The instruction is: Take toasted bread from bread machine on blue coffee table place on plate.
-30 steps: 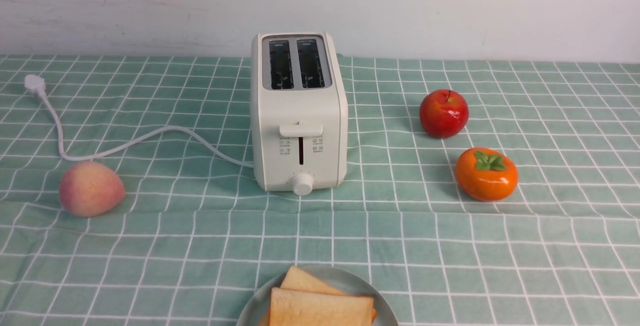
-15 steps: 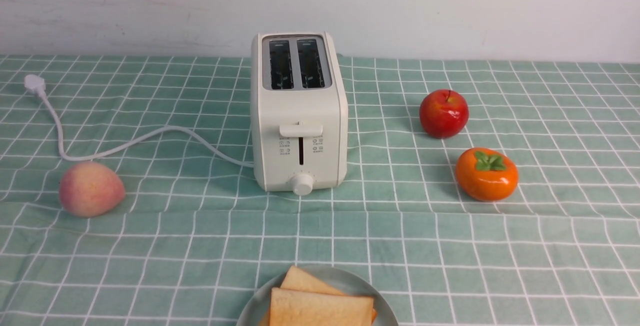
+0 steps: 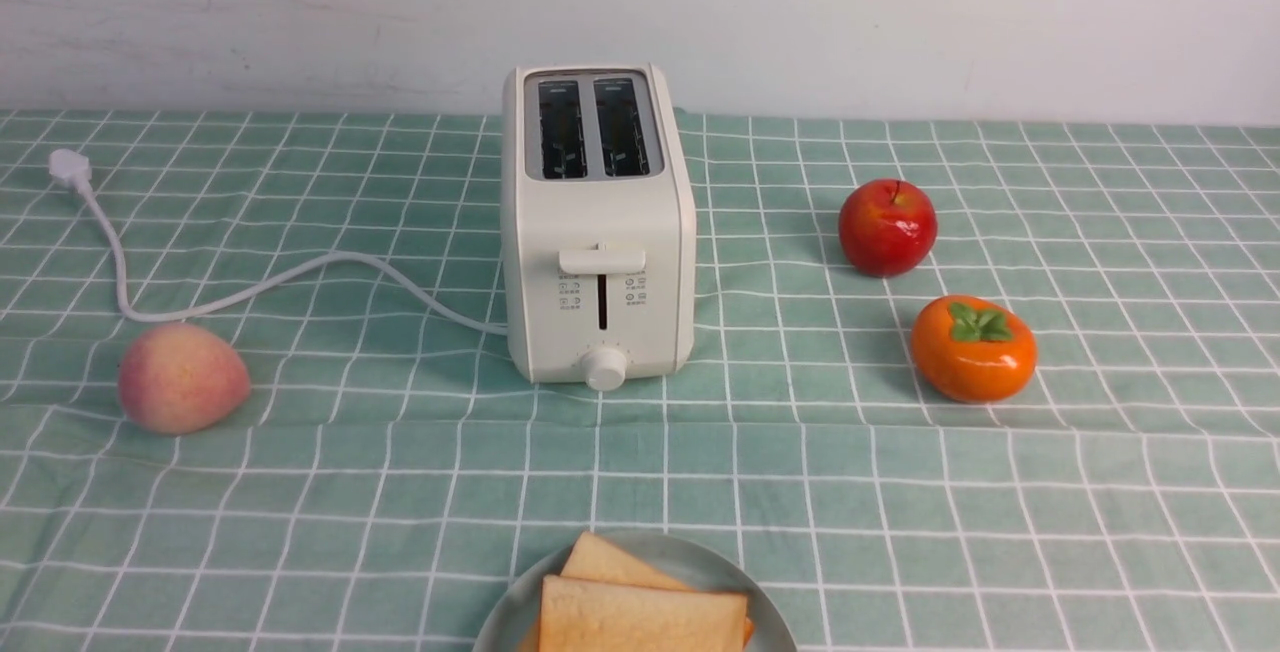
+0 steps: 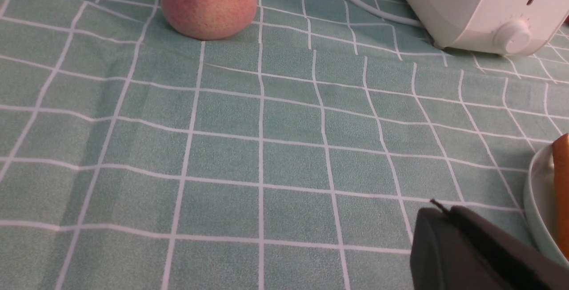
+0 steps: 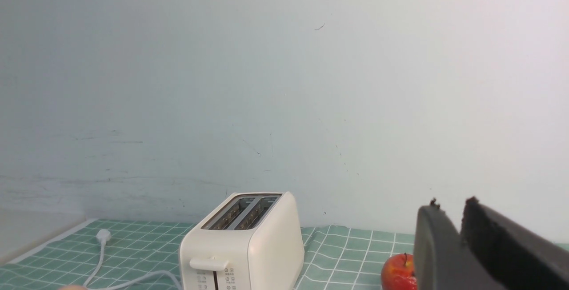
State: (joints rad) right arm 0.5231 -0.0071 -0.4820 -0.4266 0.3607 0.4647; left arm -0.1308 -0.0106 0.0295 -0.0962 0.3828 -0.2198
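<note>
Both slices of toasted bread lie overlapped on the plate at bottom centre, so the bread machine mid-frame stands with empty slots. Left gripper jaws pressed together just beside the plate; right gripper jaws slightly parted, holding nothing, raised above the worktop.

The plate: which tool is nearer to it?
Left. The left tool sits low beside the plate; the right tool is raised high, facing the wall.

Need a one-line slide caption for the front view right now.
Empty toaster on the checked cloth; two toast slices on the plate.
</note>
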